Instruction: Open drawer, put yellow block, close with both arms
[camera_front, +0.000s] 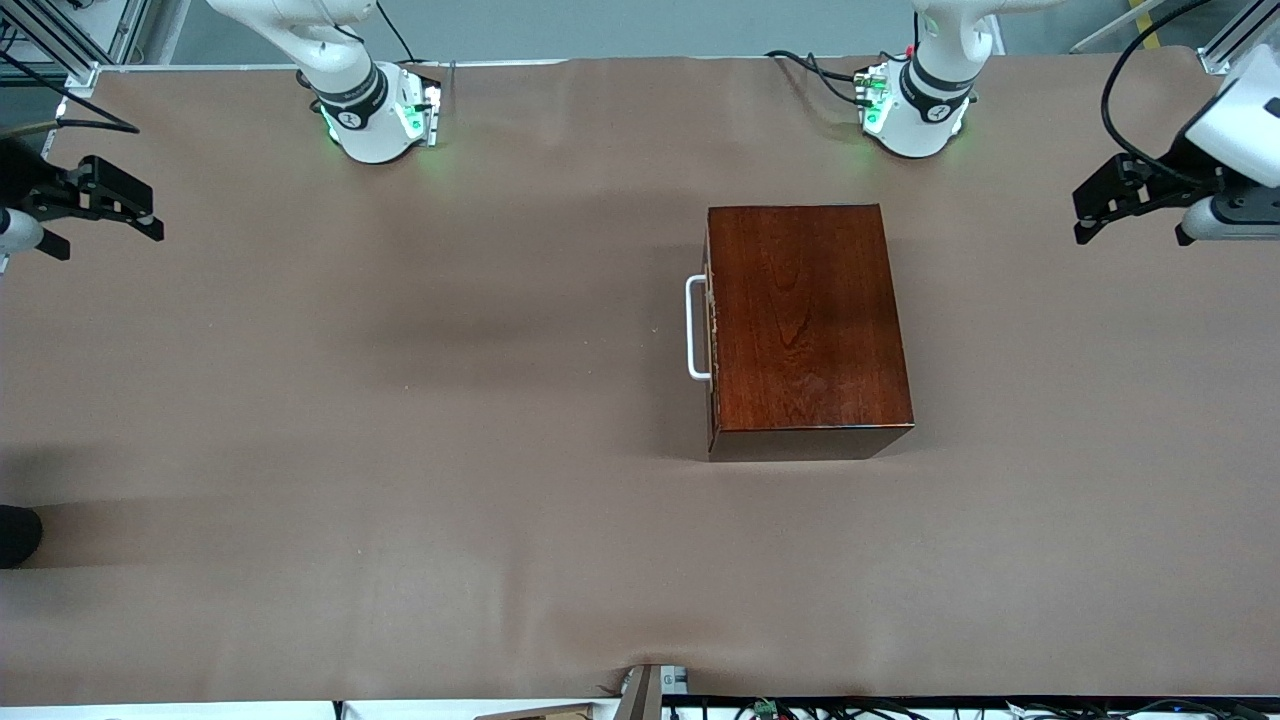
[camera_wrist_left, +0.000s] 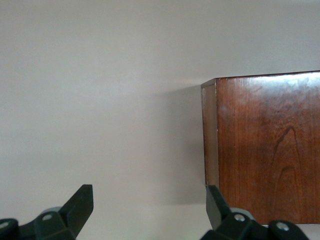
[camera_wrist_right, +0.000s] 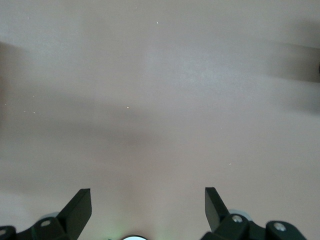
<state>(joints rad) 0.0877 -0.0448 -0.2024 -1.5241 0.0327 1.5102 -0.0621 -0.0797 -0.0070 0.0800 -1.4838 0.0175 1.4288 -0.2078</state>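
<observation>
The drawer (camera_front: 711, 330) is shut inside its glossy mahogany box (camera_front: 805, 315), which stands toward the left arm's end of the table. Its white bar handle (camera_front: 697, 327) faces the right arm's end. The yellow block is out of view. My left gripper (camera_front: 1130, 237) hangs open and empty over the table's edge at the left arm's end. In the left wrist view that gripper (camera_wrist_left: 150, 192) looks down on brown cloth, with a corner of the box (camera_wrist_left: 270, 150) beside it. My right gripper (camera_front: 110, 240) waits open at the other end, and the right wrist view (camera_wrist_right: 148, 195) shows only cloth under it.
A brown cloth (camera_front: 400, 400) covers the whole table. The two arm bases (camera_front: 375, 115) (camera_front: 915, 110) stand along the edge farthest from the front camera. A dark rounded object (camera_front: 15, 535) pokes in at the right arm's end.
</observation>
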